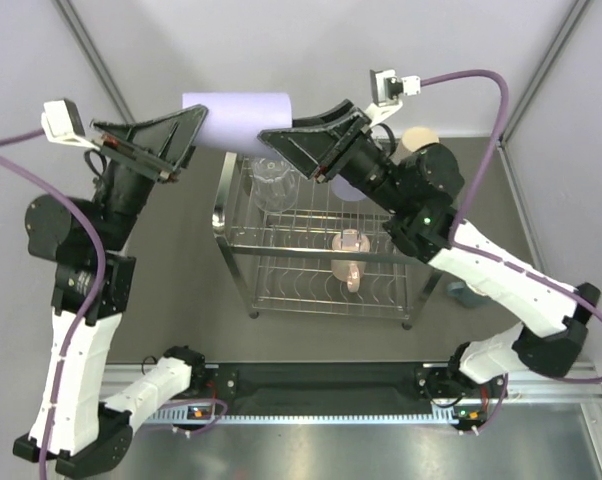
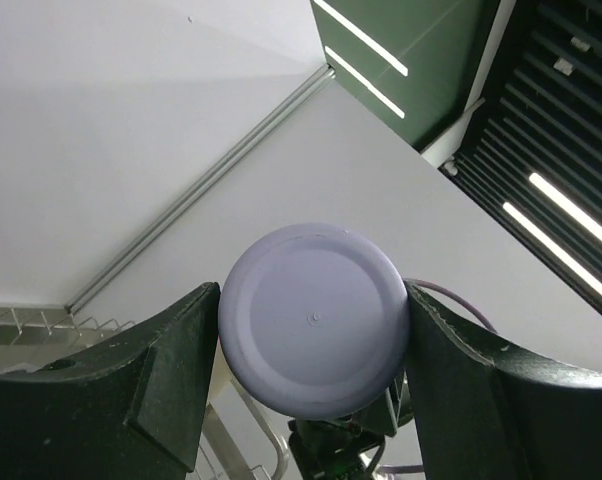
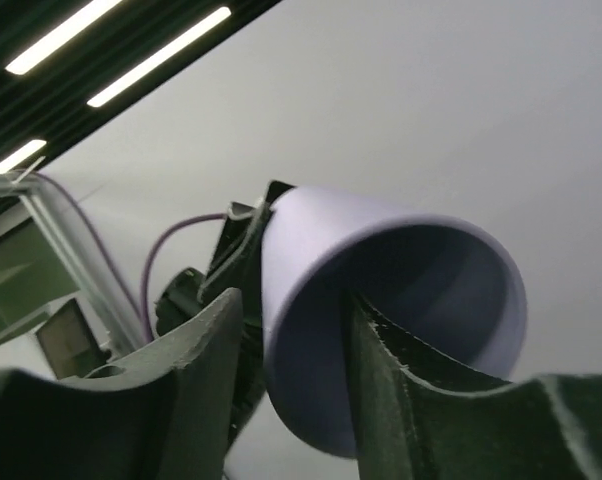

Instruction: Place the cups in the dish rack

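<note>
Wall (image 2: 101, 120) behind lavender tumbler (image 2: 314, 318), seemingly aloft

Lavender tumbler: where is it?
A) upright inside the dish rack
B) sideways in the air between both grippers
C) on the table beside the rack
B: the lavender tumbler lies sideways, not in the dish rack, its base in the left gripper, its rim at the right gripper.

In the top view the right gripper (image 1: 291, 158) covers the open end of the lavender tumbler (image 1: 236, 118), and the right arm (image 1: 491, 265) hides most of the beige tumbler (image 1: 418, 136) and teal mug (image 1: 469, 294).
</note>
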`<state>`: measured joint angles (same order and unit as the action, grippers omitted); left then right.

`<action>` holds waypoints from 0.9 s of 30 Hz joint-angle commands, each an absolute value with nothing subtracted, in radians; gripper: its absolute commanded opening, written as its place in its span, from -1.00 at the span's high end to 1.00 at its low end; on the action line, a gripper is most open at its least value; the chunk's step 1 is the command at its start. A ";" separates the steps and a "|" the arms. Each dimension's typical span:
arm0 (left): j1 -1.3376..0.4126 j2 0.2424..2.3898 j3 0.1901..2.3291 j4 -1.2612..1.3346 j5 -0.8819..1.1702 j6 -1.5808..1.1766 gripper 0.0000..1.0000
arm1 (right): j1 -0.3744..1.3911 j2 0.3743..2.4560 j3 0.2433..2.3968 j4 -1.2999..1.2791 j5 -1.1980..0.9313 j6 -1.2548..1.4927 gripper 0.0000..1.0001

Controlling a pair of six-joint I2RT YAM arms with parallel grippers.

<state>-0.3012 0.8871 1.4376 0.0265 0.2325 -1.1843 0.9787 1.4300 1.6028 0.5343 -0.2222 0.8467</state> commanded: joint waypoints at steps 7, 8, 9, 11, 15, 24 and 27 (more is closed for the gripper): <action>-0.299 1.074 1.833 -0.337 0.385 -0.933 1.00 | 0.996 1.099 1.588 -0.100 0.211 0.483 -0.19; -0.299 1.112 1.885 -0.363 0.394 -0.919 1.00 | 0.996 1.053 1.601 -0.147 0.298 0.465 -0.20; -0.299 1.149 1.931 -0.426 0.414 -0.898 1.00 | 0.996 1.014 1.620 -0.251 0.401 0.439 -0.20; -0.299 1.188 1.983 -0.481 0.433 -0.873 1.00 | 0.996 0.974 1.638 -0.335 0.493 0.410 -0.20; -0.305 1.273 2.092 -0.630 0.451 -0.793 1.00 | 0.997 0.879 1.649 -0.478 0.638 0.338 -0.19; -0.627 1.443 2.267 -0.813 0.157 -0.620 1.00 | 0.996 0.703 1.649 -0.728 0.968 0.354 -0.20; -0.739 1.460 2.269 -0.825 0.071 -0.586 1.00 | 0.996 0.675 1.658 -0.794 1.018 0.388 -0.18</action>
<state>-0.6643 1.4799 2.2135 -0.7925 0.2153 -0.6716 0.9817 0.6899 1.6276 -0.6731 0.8959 0.3668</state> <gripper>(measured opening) 0.719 0.595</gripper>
